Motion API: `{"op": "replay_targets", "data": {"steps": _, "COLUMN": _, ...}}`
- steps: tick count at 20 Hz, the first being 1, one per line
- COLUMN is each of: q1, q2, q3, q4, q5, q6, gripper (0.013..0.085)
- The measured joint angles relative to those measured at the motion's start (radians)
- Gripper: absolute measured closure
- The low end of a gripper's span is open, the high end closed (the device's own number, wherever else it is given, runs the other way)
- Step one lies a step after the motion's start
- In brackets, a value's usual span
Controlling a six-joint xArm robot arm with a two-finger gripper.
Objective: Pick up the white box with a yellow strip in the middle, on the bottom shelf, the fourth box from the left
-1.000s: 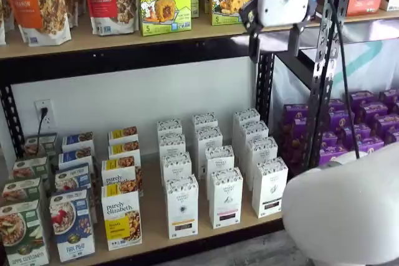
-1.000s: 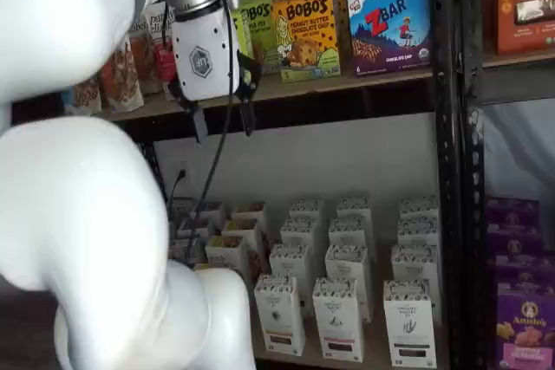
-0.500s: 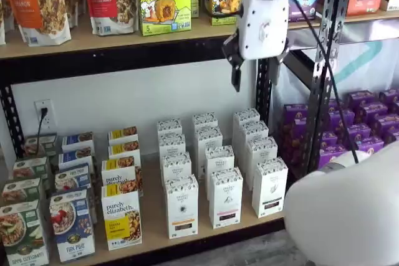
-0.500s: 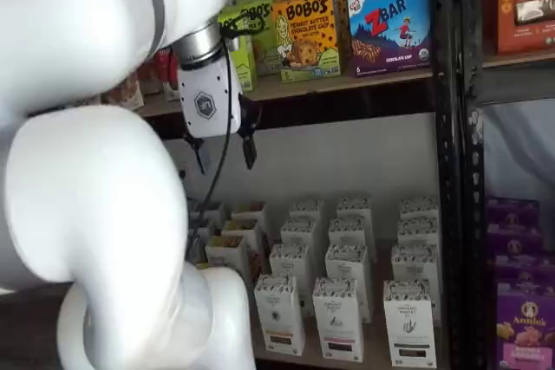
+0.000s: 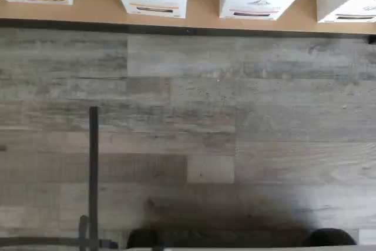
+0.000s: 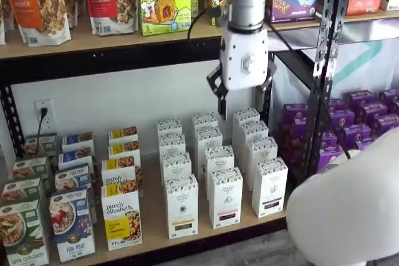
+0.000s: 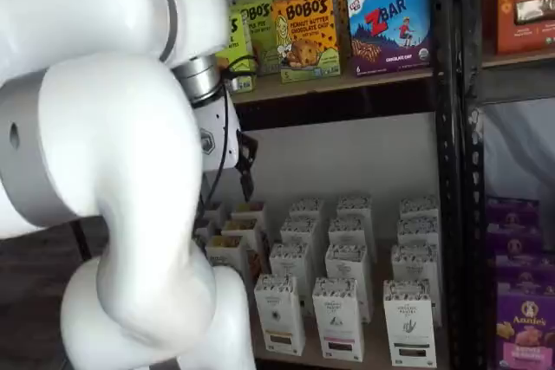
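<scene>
Nearest the cameras is the robot's white arm (image 7: 113,171), which fills much of one shelf view. Beyond it the claw (image 6: 244,101) hangs in open air in front of the shelving, at about the height of the gap under the upper shelf. It is released, its black fingers (image 6: 221,103) spread with nothing between them. The wrist view looks mostly at grey plank floor (image 5: 188,133), so I judge the wrist to be out ahead of the bottom shelf's (image 6: 153,228) front edge, not over it.

At that front edge, just behind the black rail (image 5: 188,27), stands the white box (image 6: 182,207). It is a tall narrow carton with a speckled top and a thin yellow-orange strip low on its face. It is upright in the front row, with the purely elizabeth box (image 6: 121,216) just beside it on one side and a like carton with a pinkish strip (image 6: 225,197) on the other. Further rows of the same white cartons (image 6: 206,135) run back toward the rear wall.

The step in hand looks like the approach — nothing is gripped and the claw is well apart from the box. The next move calls for lowering toward the front row, lining the open fingers up on the yellow-strip carton and not its pink-strip neighbour, and then closing across its narrow sides. The gaps to either neighbour are slim — the fingers would need to enter cleanly.
</scene>
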Motion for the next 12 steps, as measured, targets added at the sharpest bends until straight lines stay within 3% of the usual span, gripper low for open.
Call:
{"op": "replay_targets", "data": {"steps": 8, "q1": 0.055, "q2": 0.128, "q3": 0.074, "q4": -0.036, "q5": -0.239, "q6": 0.083, "gripper": 0.0130}}
{"op": "replay_targets", "data": {"steps": 12, "q1": 0.068, "q2": 0.205, "q3": 0.074, "q4": -0.047, "q5": -0.314, "q6": 0.106, "gripper": 0.0130}}
